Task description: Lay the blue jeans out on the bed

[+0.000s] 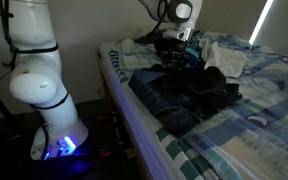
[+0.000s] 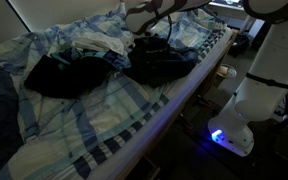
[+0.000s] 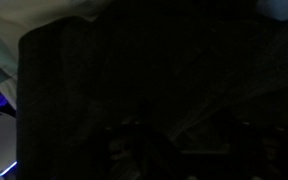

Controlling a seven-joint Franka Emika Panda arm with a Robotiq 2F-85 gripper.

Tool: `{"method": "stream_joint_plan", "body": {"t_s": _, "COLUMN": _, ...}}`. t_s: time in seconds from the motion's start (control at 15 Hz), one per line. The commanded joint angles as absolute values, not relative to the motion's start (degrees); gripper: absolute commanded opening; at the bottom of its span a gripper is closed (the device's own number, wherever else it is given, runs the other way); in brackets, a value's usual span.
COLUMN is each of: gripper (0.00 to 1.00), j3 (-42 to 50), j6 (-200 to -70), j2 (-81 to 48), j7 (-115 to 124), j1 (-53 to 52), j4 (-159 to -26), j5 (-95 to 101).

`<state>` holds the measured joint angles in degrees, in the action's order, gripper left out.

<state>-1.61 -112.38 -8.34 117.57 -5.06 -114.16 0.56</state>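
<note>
Clearly the blue jeans (image 1: 179,100) lie crumpled in a dark heap on the bed (image 1: 214,150), near the edge facing the robot's base. We judge them heavy for cloth, soft and limp, with stiff seams. They should sag and drag rather than slide, so the waistband or a leg hem looks like the firmest place to pinch. In one exterior view the gripper (image 1: 174,52) hangs low over the heap's far end, and the bulk of the denim spreads from it toward five o'clock. From the opposite side the gripper (image 2: 144,38) has the jeans (image 2: 164,62) at about four o'clock, just beside or touching. Dark cloth (image 3: 144,80) fills the wrist view, too dim to read. The fingers are parted, but we cannot tell whether they are closing.
</note>
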Motion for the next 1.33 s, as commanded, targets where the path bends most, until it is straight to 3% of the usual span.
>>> {"method": "stream_joint_plan", "body": {"t_s": 0.0, "gripper": 0.35, "j3": -1.7, "j6": -110.9, "j2": -7.5, "j7": 118.7, "j1": -5.1, "j4": -114.7, "j5": -1.1}}
{"method": "stream_joint_plan", "body": {"t_s": 0.27, "gripper": 0.06, "j3": -1.8, "j6": -110.1, "j2": -6.4, "j7": 118.5, "j1": -5.1, "j4": -114.6, "j5": -2.2}}
{"method": "stream_joint_plan", "body": {"t_s": 0.47, "gripper": 0.0, "j3": -2.1, "j6": -109.3, "j2": -5.0, "j7": 118.1, "j1": -5.3, "j4": -114.6, "j5": -3.0}}
{"method": "stream_joint_plan", "body": {"t_s": 0.67, "gripper": 0.05, "j3": -3.0, "j6": -106.1, "j2": -3.6, "j7": 117.7, "j1": -5.7, "j4": -114.0, "j5": -3.3}}
{"method": "stream_joint_plan", "body": {"t_s": 1.27, "gripper": 0.05, "j3": -8.9, "j6": -96.5, "j2": 2.4, "j7": 115.6, "j1": -10.0, "j4": -114.4, "j5": -2.2}}
